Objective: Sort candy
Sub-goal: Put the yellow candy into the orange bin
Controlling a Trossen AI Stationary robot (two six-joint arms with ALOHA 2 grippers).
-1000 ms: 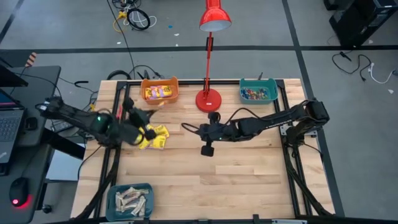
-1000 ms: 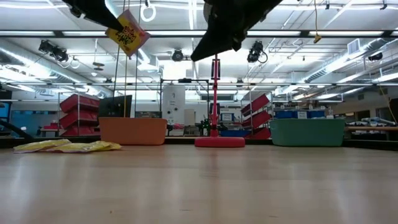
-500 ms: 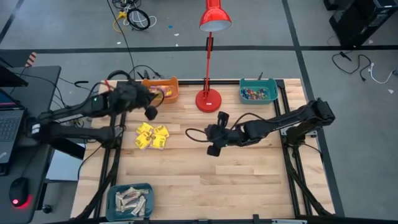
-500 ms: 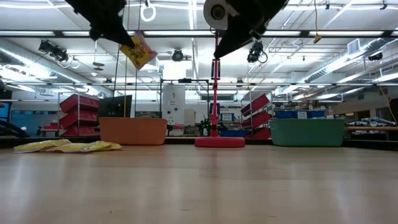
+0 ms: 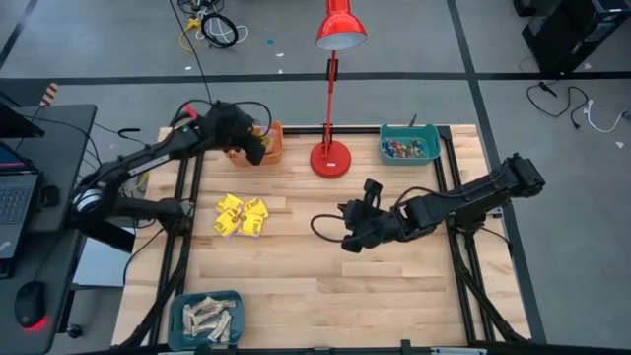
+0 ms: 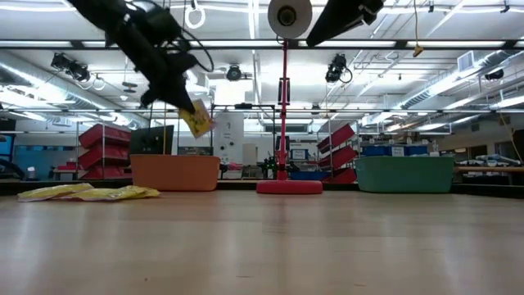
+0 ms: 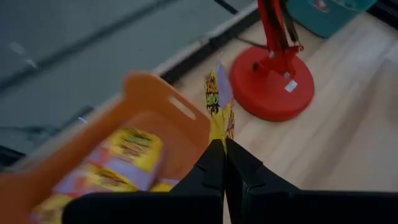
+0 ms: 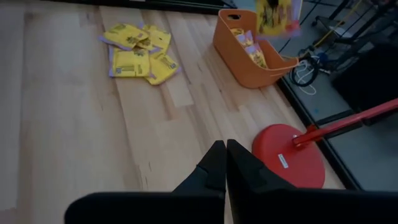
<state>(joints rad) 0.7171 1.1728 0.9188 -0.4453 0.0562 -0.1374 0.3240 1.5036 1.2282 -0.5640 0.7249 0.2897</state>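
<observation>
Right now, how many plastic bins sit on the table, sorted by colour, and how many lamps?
Orange bin: 1
Teal bins: 2, one at the far right corner, one at the near left corner
Red lamp: 1
Total: 4 things

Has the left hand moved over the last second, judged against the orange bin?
Yes. In the high view the left hand, shut on a yellow packet, has travelled from over the loose packets to the orange bin.
</observation>
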